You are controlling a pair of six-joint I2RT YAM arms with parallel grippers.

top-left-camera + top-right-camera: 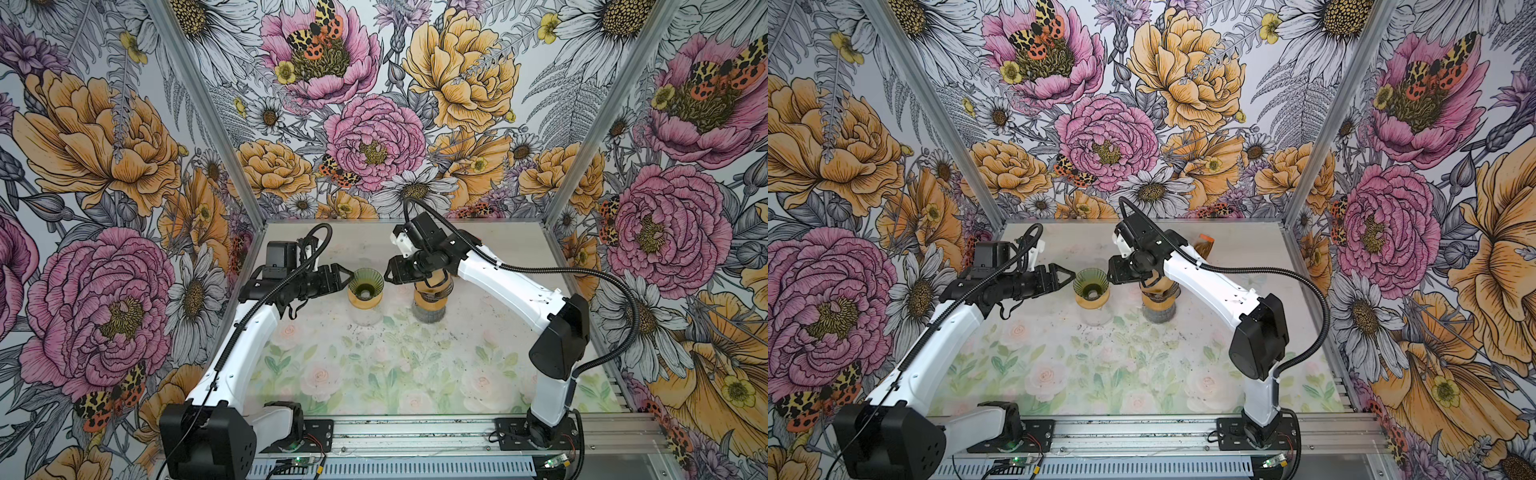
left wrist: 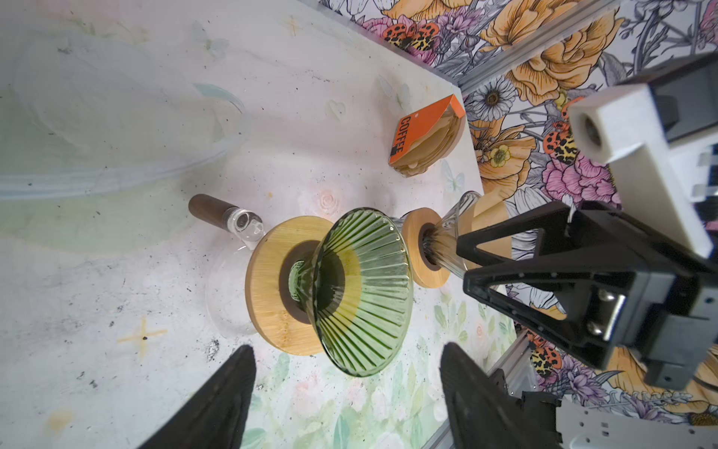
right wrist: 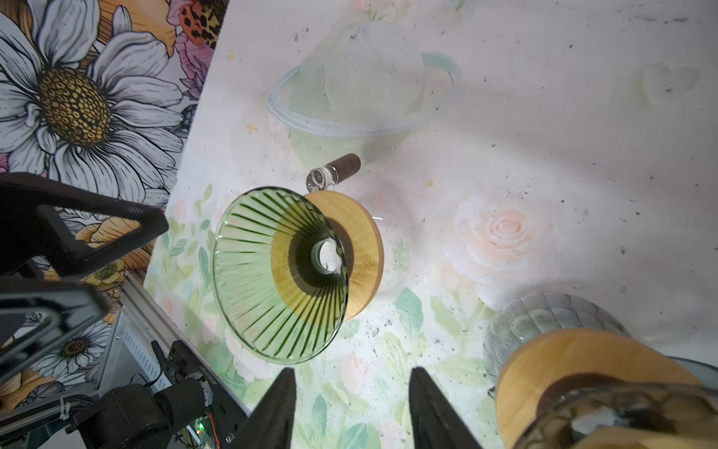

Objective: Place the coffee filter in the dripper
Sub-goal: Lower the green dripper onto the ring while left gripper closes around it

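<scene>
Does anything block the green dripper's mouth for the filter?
Nothing visible does. The green dripper is empty down to its hole; the left gripper and right gripper flank its rim, not over the mouth.

Dripper [image 1: 365, 286]: green ribbed glass cone w/ round wooden collar, upright on clear glass carafe [image 1: 366, 318], approx mid-table [image 1: 374, 374], mouth up; drain hole at btm visible thru the cone in right wrist view. Coffee filters [image 2: 429, 138]: stack of tan paper cones in pack w/ orange card marked COFFEE, standing on edge at far back of table, right of centre, well apart from dripper
</scene>
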